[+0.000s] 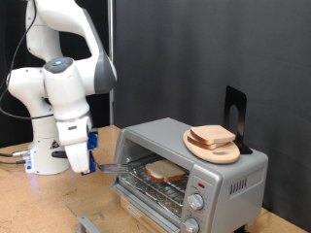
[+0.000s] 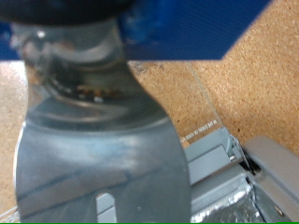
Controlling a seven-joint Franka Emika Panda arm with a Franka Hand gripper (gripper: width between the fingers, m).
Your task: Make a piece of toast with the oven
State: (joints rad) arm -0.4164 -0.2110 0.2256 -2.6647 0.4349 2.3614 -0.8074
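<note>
Arm: the white Panda stands at the exterior view's left, bent down so its hand hangs low over the cork-brown table (image 1: pixel 29 209)
Gripper: the gripper (image 1: pixel 89 169) sits just off the oven's open front, at the exterior view's left of it — its fingers are closed on the spatula's handle, though how far apart they are, I cannot tell
Tool: a flat metal spatula (image 1: pixel 117 169) reaches from the hand toward the oven mouth; in the wrist view its broad shiny blade (image 2: pixel 98 159) fills most of the picture
Oven: the silver-grey oven (image 1: pixel 228 184) has its door (image 1: pixel 146 209) dropped open, with 2 round knobs (image 1: pixel 194 204) down its front panel
Toast: 1 piece of toast (image 1: pixel 165 172) lies flat on the wire rack inside the oven, just beyond the spatula's tip
On top: a round wooden board (image 1: pixel 225 152) rests on the oven roof, carrying two stacked slices (image 1: pixel 211 136)
Behind: a black stand (image 1: pixel 235 112) rises beside the board — touching it or not, I cannot say
</note>
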